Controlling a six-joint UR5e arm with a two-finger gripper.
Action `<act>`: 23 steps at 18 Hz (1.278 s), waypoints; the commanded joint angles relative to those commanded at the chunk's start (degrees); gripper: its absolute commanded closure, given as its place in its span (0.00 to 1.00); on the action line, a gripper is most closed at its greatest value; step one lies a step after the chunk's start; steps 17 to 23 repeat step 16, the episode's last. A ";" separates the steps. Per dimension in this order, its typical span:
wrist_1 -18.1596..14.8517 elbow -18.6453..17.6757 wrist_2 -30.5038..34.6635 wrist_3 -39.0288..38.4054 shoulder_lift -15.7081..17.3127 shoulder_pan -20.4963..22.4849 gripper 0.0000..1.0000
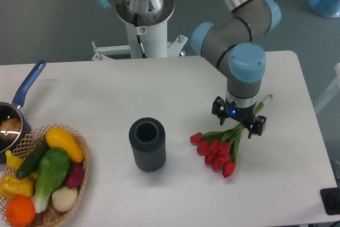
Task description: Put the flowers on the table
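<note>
Lying on the table [95, 94], flowers [220, 147], fingers [257, 129] spread apart above stems, no writing legible

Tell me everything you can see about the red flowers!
The flowers are a bunch of closed red tulip buds with green leaves and green stems bundled together. They look fake or fresh; that cannot be told. They lie flat on the white table, buds pointing toward the front, stem ends sticking out toward the back right. The gripper sits right over the stems, fingers spread on either side. A dark ribbed vase stands apart to their left.
</note>
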 joint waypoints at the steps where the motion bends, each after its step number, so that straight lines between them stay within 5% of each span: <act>1: 1.58 0.09 -1.68 -2.46 0.88 0.44 0.00; 6: 3.35 3.33 -1.52 -4.95 3.60 1.14 0.00; 12: 3.35 3.08 -1.17 -2.14 6.33 4.31 0.00; 23: 3.44 3.08 -1.25 -1.96 6.51 4.40 0.00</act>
